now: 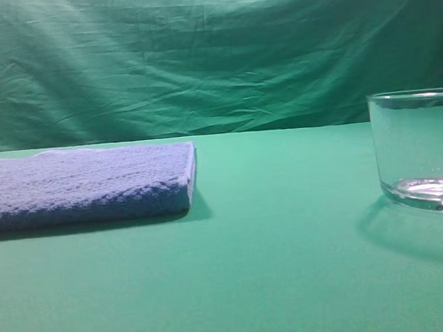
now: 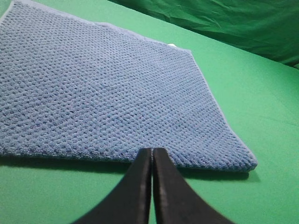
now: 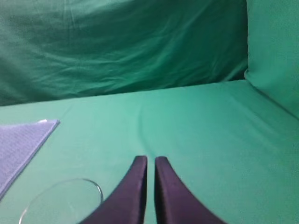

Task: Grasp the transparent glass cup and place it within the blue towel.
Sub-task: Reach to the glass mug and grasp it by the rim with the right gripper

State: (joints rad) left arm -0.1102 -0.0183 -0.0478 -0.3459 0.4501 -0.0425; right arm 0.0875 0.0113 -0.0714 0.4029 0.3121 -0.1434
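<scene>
While nothing has been lifted yet, the blue towel (image 1: 83, 186) lies flat at left, bare on top, the left gripper (image 2: 152, 156) pressed together just before its edge. Open green tablecloth (image 1: 289, 230) (no obstacles) separates it from the transparent glass cup (image 1: 426, 148) at right; the right gripper (image 3: 150, 163), nearly closed, hovers beside its rim, empty.

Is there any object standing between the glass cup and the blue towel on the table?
No. In the exterior view only bare green cloth lies between the glass cup on the right and the blue towel on the left; nothing visible blocks the way.
</scene>
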